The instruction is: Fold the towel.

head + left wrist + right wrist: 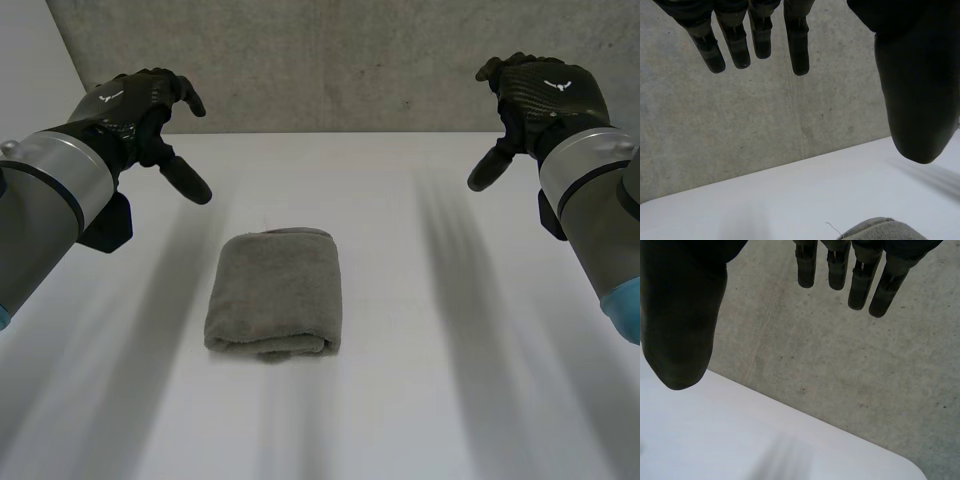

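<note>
A grey towel point(276, 292) lies folded into a thick small rectangle in the middle of the white table point(420, 400), its rolled fold toward the near side. My left hand point(145, 105) hangs in the air above the table, up and to the left of the towel, open with nothing in it. My right hand point(535, 95) hovers far to the towel's right, also open and empty. In the left wrist view the straight fingers point(797, 42) and thumb point(915, 95) spread wide, and a corner of the towel point(882, 230) lies well below the thumb. Straight fingers point(860, 275) line the top of the right wrist view.
A grey concrete wall point(340, 60) stands behind the table's far edge. The table's far right corner point(912, 470) lies below my right hand's fingers in the right wrist view. Bare white table surrounds the towel on all sides.
</note>
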Motion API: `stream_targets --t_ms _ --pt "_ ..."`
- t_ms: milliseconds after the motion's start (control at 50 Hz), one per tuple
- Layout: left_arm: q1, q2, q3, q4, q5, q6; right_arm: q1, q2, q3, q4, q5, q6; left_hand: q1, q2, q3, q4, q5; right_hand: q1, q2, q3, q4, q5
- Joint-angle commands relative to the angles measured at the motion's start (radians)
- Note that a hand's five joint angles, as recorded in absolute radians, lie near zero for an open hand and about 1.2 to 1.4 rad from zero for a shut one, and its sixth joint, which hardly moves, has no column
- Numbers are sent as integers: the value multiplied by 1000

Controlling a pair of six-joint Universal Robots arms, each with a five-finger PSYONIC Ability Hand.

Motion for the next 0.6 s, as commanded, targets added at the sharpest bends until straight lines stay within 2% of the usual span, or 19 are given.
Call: stream_targets --t_ms 20,480,540,580,600 --pt "-1 1 1 1 1 2 4 2 1 2 -9 5 -67 -62 -73 -76 -53 -45 -73 -70 -82 -60" --pt "4 16 6 6 3 7 4 8 9 0 -12 0 -67 -62 -73 -76 -53 -45 -73 -70 -82 -60" --pt "10 19 10 7 3 7 4 21 11 -1 -25 2 -67 -62 -73 -76 -53 -45 -73 -70 -82 -60" --pt "11 28 16 7 3 7 28 51 32 -1 -87 2 -67 -62 -73 -76 -53 -45 -73 -70 -82 -60" --pt "11 28 16 7 3 7 28 51 32 -1 -87 2 -67 -62 -73 -76 -53 -45 -73 -70 -82 -60"
